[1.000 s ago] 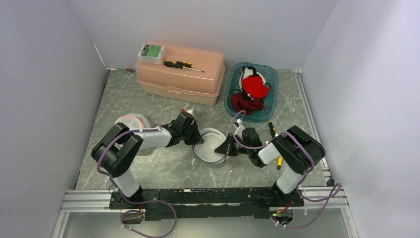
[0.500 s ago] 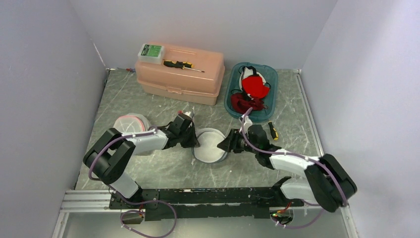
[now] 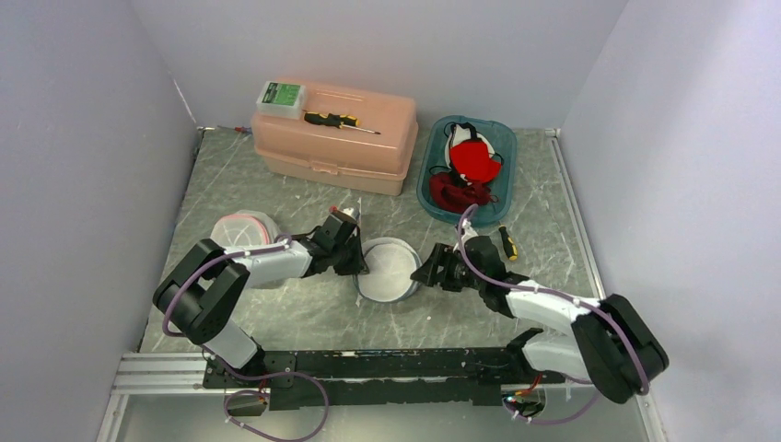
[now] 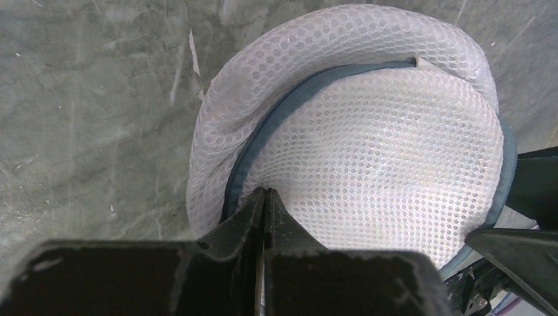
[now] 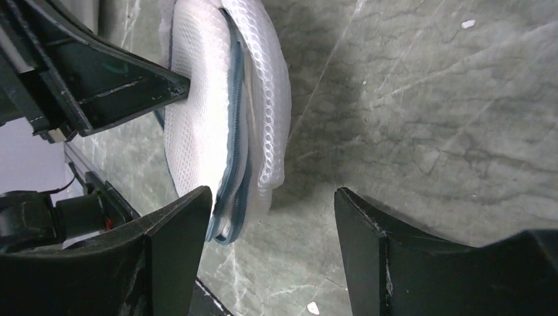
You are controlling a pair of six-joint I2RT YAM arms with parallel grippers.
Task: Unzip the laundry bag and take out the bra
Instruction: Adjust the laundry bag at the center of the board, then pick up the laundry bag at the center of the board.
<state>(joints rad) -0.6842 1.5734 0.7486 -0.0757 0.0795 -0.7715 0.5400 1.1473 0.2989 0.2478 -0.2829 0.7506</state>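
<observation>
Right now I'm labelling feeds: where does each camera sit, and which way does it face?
Top external: above and behind the robot, looking down on the table; left arm and right arm show.
Left wrist: on the left arm, facing the laundry bag; its shut left gripper shows.
Right wrist: on the right arm, facing the bag's edge; its open right gripper shows.
Shared: both wrist views show the bag.

The laundry bag [image 4: 368, 138] is white with tiny holes all over. Its zip [image 4: 276, 108] is grey-blue. The counter [image 3: 304, 313] is grey-green with white streaks. The box [image 3: 341, 147] is peach, the tub [image 3: 425, 189] teal, the cloth [image 3: 474, 164] red.
</observation>
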